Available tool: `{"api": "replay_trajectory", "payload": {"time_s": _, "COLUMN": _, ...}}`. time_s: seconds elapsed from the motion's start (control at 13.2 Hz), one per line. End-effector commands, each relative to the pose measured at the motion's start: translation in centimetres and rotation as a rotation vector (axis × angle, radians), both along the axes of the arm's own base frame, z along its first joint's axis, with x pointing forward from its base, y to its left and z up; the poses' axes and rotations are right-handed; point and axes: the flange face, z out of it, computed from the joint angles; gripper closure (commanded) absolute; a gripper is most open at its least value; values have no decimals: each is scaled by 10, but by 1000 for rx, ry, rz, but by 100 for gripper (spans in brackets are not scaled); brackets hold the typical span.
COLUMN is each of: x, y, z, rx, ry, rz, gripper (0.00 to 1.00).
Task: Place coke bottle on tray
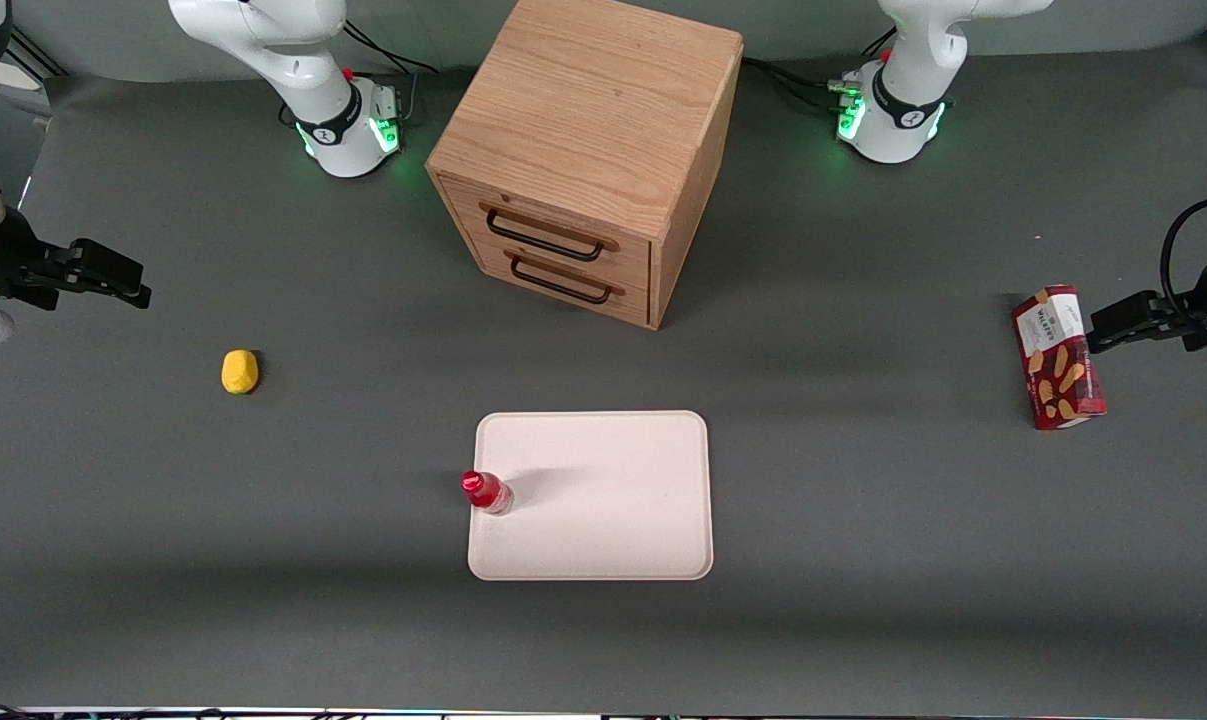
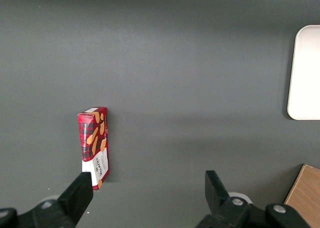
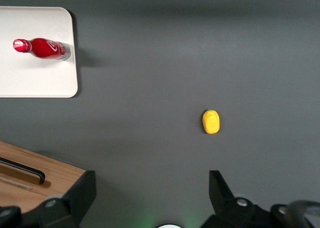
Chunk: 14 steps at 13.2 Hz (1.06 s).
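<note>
The gripper's (image 1: 113, 278) fingers (image 3: 220, 190) are spread wide with nothing between them; it hangs above bare table at the working arm's end, well clear of everything else. Going across the front view from there: a small yellow lump (image 1: 240, 371) lies on the grey table (image 1: 363, 620), nearer the front camera than the fingers and a little farther in toward the middle; in the wrist view it (image 3: 211, 122) sits just ahead of one fingertip, apart from it. Next comes the coke bottle (image 1: 487, 492), upright, red cap uppermost, standing on the tray (image 1: 603, 500) just inside the tray's edge that faces the working arm; it is well apart from the fingers, nearer the front camera than they are; the wrist view shows it (image 3: 42, 48) close to the rim of the tray (image 3: 30, 82), casting a short shadow onto the table. The tray is pale, flat, round-cornered, and carries only the bottle. Farther from the front camera than the tray stands a wooden drawer cabinet (image 1: 588, 150), turned at an angle, with two drawers shut and dark handles showing; a corner of it (image 3: 40, 180) appears beside one finger in the wrist view. Last, toward the parked arm's end of the table, a red snack box (image 1: 1058, 358) lies on the table, the thing farthest from the fingers.
</note>
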Motion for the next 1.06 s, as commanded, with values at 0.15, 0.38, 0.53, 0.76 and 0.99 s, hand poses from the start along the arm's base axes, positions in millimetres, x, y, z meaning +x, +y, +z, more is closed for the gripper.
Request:
{"api": "replay_trajectory", "payload": {"time_s": 0.15, "x": -2, "y": -10, "z": -2, "rx": -1, "ry": -26, "rz": 37, "gripper": 0}}
{"api": "replay_trajectory", "payload": {"time_s": 0.38, "x": -10, "y": -17, "z": -1, "rx": -4, "ry": -74, "rz": 72, "gripper": 0}}
{"api": "replay_trajectory", "payload": {"time_s": 0.53, "x": -12, "y": -19, "z": 0, "rx": -5, "ry": -98, "rz": 65, "gripper": 0}}
{"api": "replay_trajectory", "payload": {"time_s": 0.76, "x": -16, "y": -42, "z": -5, "rx": 42, "ry": -119, "rz": 16, "gripper": 0}}
{"api": "replay_trajectory", "payload": {"time_s": 0.99, "x": -16, "y": -46, "z": -4, "rx": 66, "ry": -120, "rz": 5, "gripper": 0}}
